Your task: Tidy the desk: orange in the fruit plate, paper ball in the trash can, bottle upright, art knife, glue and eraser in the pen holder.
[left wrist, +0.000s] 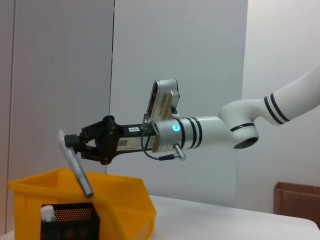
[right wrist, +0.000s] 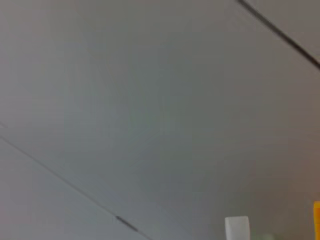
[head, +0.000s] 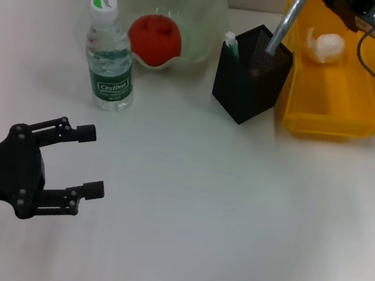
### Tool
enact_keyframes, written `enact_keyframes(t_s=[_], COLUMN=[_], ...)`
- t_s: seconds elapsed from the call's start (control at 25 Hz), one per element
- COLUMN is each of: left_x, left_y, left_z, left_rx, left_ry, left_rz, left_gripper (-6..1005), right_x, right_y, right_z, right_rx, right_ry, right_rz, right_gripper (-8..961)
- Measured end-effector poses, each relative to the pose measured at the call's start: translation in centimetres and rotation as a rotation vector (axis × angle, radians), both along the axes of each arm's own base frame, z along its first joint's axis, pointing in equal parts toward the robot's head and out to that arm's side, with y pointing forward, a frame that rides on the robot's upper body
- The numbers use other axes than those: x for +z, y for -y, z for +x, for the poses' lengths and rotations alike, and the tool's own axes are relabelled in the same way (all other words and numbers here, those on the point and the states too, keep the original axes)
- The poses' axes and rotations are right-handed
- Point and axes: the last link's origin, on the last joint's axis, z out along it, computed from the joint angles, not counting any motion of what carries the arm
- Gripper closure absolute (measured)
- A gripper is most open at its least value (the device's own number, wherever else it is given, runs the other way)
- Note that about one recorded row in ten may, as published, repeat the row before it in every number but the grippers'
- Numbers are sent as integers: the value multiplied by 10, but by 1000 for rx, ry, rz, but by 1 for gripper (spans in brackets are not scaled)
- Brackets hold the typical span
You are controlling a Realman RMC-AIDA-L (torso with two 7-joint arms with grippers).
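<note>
**Art knife over the pen holder — finishing the drop**

My right gripper (left wrist: 75,145) is clamped on the art knife (head: 286,21), held tilted, its lower tip at the mouth of the pen holder (head: 251,74). The glue (head: 230,43) already stands inside at the rim. Can't see the eraser.

To do it well: keep the tip inside the mesh wall, straighten the knife a bit so it doesn't lever against the rim, lower, then let go. Risk, as I judge it: tipping the holder towards the trash can (head: 333,98) just beside it.

Left gripper (head: 90,162) idles near the front of the table, fingers spread wide, empty.

Others look sorted: orange (head: 155,39) in fruit plate (head: 211,18), paper ball (head: 326,47) in the can, bottle (head: 110,56) upright.
</note>
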Motion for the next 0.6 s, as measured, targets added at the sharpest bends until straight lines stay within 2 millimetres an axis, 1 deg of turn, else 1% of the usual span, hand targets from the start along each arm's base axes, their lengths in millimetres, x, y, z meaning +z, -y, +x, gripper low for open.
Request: enact_keyframes(t_s=[0.44, 0.56, 0.6], left_x=[0, 0, 0], left_y=[0, 0, -1], left_z=[0, 0, 0], left_rx=[-1, -7, -9], left_ry=[0, -2, -3], left_rz=[2, 6, 7], left_gripper=[172, 172, 172], right_x=[-4, -7, -12], right_y=[-3, -3, -2], right_z=[-4, -9, -13], right_rx=[9, 69, 136], right_ry=[26, 89, 157], right_rz=[18, 48, 86], right_gripper=[801, 799, 799])
